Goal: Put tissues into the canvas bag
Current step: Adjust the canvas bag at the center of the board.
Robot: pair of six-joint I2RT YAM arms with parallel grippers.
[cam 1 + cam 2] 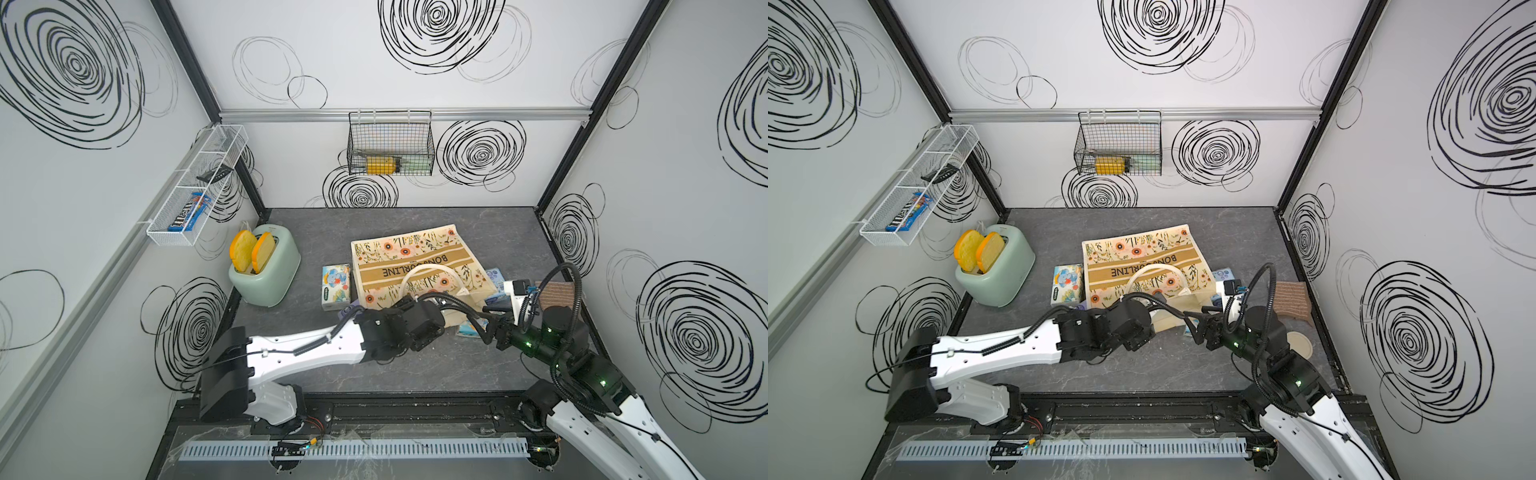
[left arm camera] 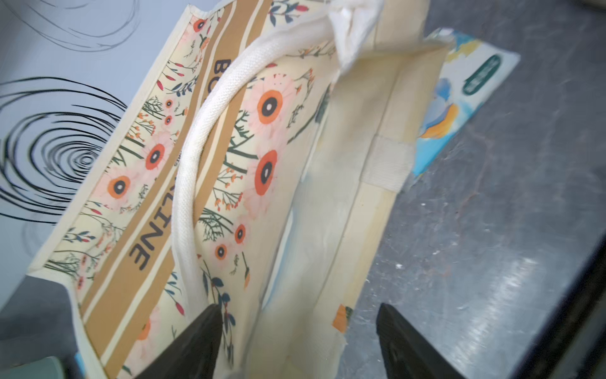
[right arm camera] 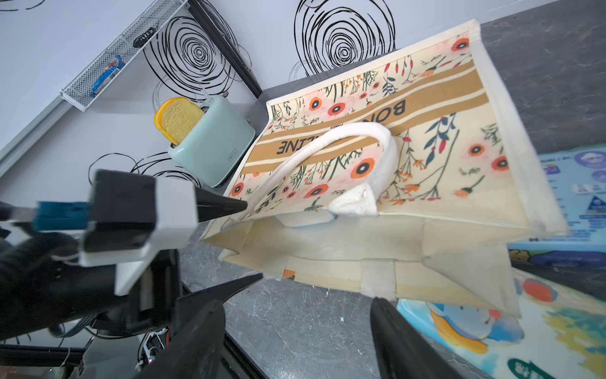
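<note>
The canvas bag [image 1: 419,257] [image 1: 1142,253] lies on its side mid-table, mouth toward the front. My left gripper [image 2: 296,306] [image 3: 254,240] is open, and the mouth's corner lies loose between its fingers, one above the top rim and one by the lower lip. My right gripper [image 3: 292,305] [image 1: 492,332] hangs open and empty over bare table before the mouth. An elephant-print tissue pack [image 1: 336,286] lies left of the bag. Another [image 3: 492,328] [image 2: 459,98] sticks out from under the lower lip. A light blue pack [image 3: 577,183] [image 1: 494,276] lies at the bag's right side. A purple pack [image 1: 347,311] peeks out by my left arm.
A mint toaster [image 1: 266,270] holding bread slices stands at the back left. A brown striped cloth [image 1: 1291,299] and a round beige disc [image 1: 1300,345] lie by the right wall. A black wire basket [image 1: 390,145] hangs on the back wall, a white mesh shelf [image 1: 195,183] on the left wall.
</note>
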